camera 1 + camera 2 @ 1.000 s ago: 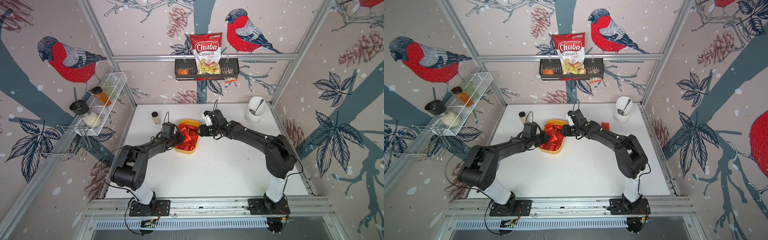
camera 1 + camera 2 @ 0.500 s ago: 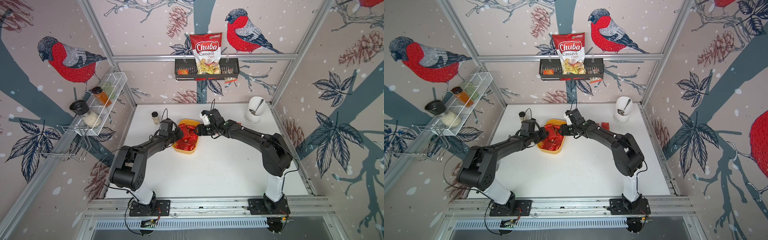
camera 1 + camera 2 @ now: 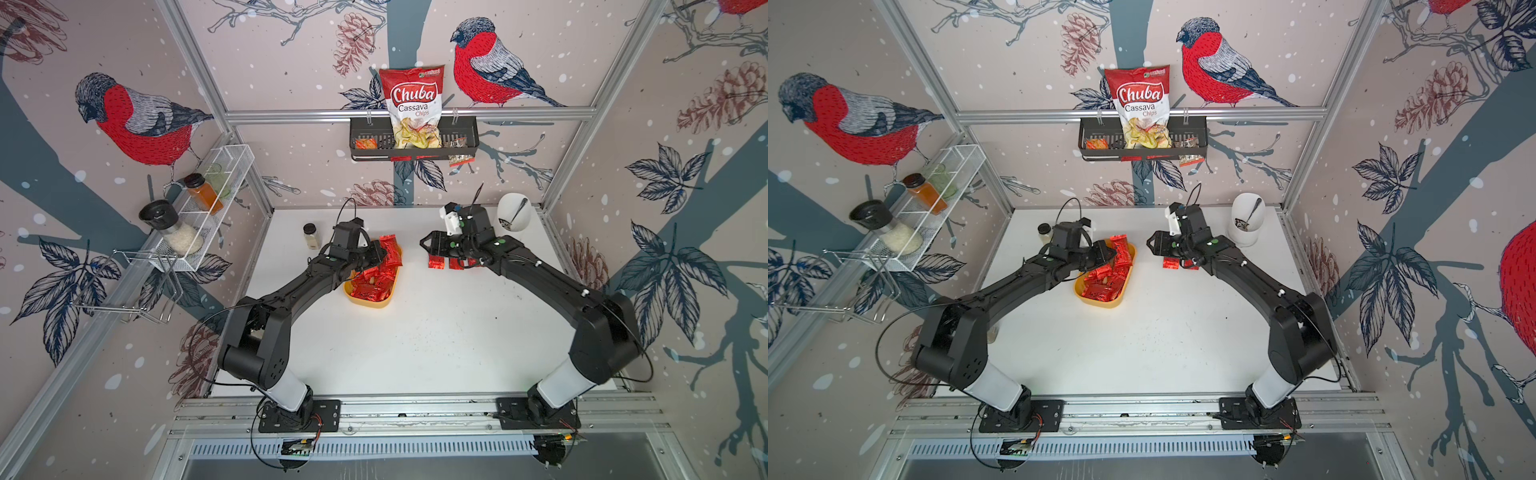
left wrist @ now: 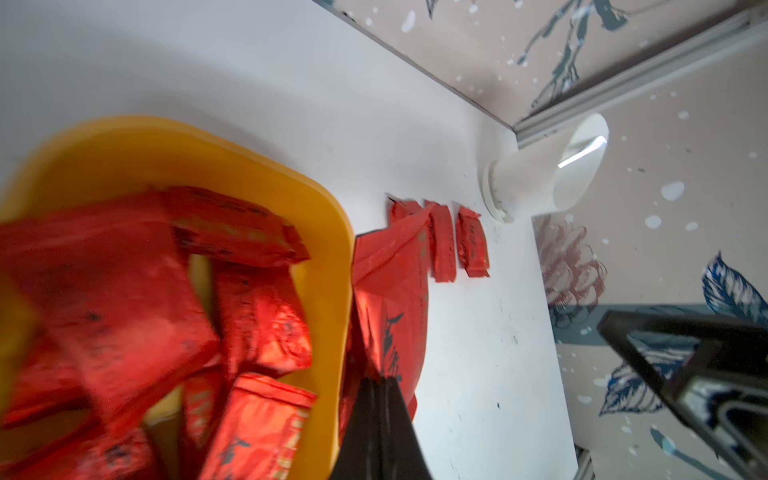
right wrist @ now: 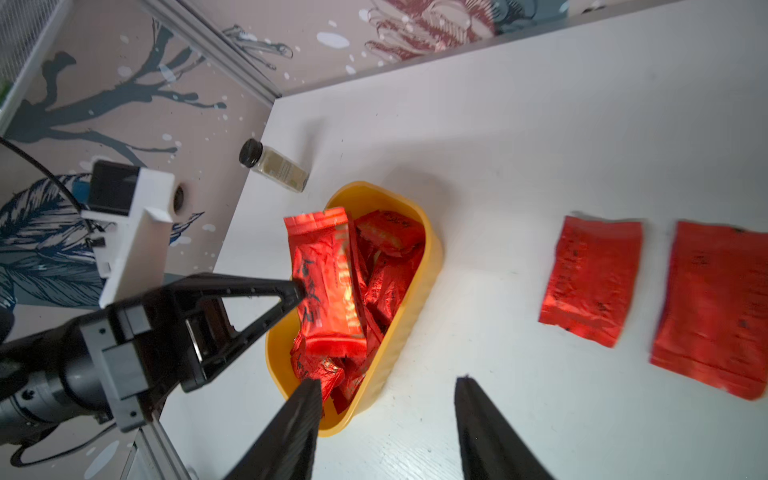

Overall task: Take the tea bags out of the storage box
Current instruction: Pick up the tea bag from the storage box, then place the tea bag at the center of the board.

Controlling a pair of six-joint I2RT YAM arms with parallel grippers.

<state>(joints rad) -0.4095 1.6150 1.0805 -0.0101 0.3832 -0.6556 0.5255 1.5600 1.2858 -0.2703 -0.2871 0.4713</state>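
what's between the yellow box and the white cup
Three tea bags side by side on the table, shown best in the left wrist view.

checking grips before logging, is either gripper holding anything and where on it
left gripper pinches one tea bag by its long edge; right gripper open, empty

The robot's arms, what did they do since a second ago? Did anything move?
The left gripper, shut on a tea bag, lifted it up above the storage box. The right gripper, open and empty, pulled back from the box toward the loose tea bags lying on the table. The box and those loose bags stayed put.
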